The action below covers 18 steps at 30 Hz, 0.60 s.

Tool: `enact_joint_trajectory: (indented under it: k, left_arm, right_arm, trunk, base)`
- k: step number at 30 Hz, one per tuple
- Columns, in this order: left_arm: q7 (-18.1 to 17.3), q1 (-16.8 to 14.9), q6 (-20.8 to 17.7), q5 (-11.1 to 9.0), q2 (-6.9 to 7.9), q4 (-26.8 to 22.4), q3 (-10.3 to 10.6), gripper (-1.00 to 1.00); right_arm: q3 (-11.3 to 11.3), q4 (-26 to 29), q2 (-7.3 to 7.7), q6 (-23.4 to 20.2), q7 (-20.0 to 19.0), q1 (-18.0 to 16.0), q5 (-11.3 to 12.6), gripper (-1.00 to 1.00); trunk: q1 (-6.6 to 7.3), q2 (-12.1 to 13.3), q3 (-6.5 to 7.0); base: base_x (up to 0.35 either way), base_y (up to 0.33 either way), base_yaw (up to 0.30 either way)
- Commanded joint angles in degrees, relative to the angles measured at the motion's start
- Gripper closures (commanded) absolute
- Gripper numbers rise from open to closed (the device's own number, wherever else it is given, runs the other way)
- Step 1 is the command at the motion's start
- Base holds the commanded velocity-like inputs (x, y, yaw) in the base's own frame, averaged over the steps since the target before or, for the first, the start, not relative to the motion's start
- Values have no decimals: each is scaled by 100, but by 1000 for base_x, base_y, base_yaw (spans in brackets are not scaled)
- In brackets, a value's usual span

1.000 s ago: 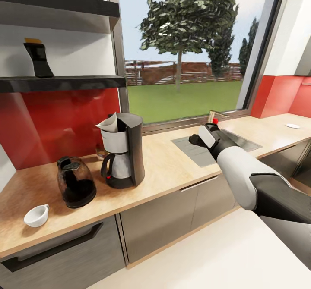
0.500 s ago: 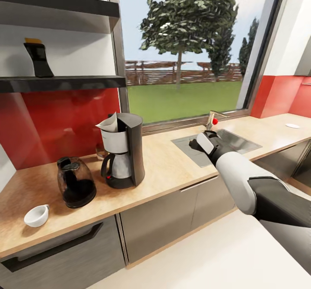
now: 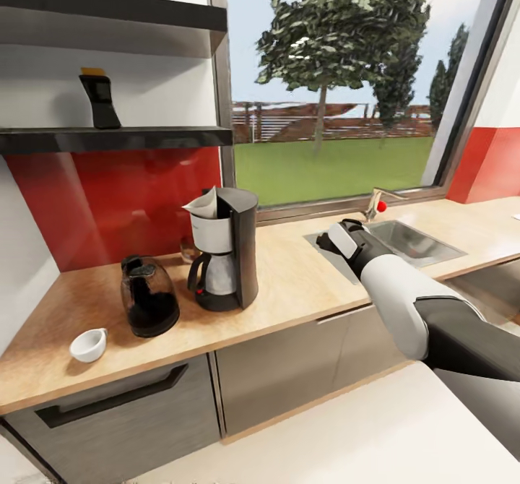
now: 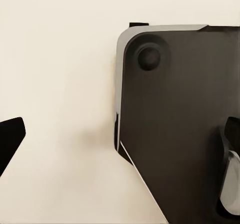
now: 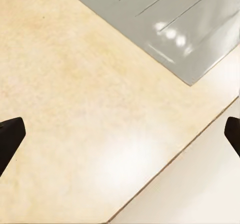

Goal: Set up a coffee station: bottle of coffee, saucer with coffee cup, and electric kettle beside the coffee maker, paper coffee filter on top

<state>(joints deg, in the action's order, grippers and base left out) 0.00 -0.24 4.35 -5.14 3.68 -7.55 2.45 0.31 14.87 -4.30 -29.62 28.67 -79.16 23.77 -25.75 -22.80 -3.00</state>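
Coffee maker (image 3: 225,250) upright on the kitchen countertop (image 3: 303,282), in front of the red backsplash (image 3: 130,195), just by the window frame. Paper coffee filter (image 3: 203,205) sitting in its top, pointed edge tilted up toward the wall side. Electric kettle (image 3: 149,305) just beside it on the robot's left, upright, lid on. Coffee cup (image 3: 89,344) further left, near the counter's front edge, lying on the bare slab, apart from the kettle. Small glassy thing tucked behind the coffee maker against the backsplash, too hidden to name. Bottle of coffee (image 3: 100,100) up on the kitchen shelf (image 3: 115,138), well above the counter, yellow-orange cap on top. Sink (image 3: 404,242) set into the countertop to the right, tap (image 3: 378,200) with a red knob behind it below the window. Right arm stretched over the counter near the sink's drainboard; right gripper (image 5: 120,134) spread wide above bare countertop, holding nothing, both dark fingertips (image 5: 10,136) far apart. Left gripper (image 4: 120,139) also spread, empty, over pale floor and a dark part of the robot's body.
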Motion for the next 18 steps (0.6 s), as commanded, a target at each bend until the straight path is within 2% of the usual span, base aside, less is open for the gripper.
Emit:
enact_joint_trajectory:
  k: [1, 9, 14, 17, 18]
  left_arm:
    - [0, -2, 13, -55, 1, -1, 28, -100]
    - [0, -2, 16, -58, 7, -1, 28, -100]
    - [0, -2, 22, -57, 18, -1, 28, -100]
    - [0, -2, 98, -52, 14, 6, 28, -100]
    - [0, -2, 130, -50, 14, 5, 28, -100]
  right_arm:
    - [5, 10, 0, -26, 33, -3, 31, -100]
    - [5, 27, 0, -26, 45, -3, 31, -100]
    - [10, 118, 17, -27, 43, -3, 31, -100]
    - [-36, 644, 48, -98, 51, -12, 36, -100]
    - [-42, 1144, 50, -231, 67, -27, 38, -100]
  trunk:
    - [-3, -12, -12]
    - [-3, -12, -12]
    - [-3, -12, -12]
    - [-3, -12, -12]
    - [-3, -12, -12]
  base:
    - [-4, -7, 294]
    - [-1, -2, 289]
    - [0, 0, 85]
    - [0, 0, 5]
    - [0, 0, 1]
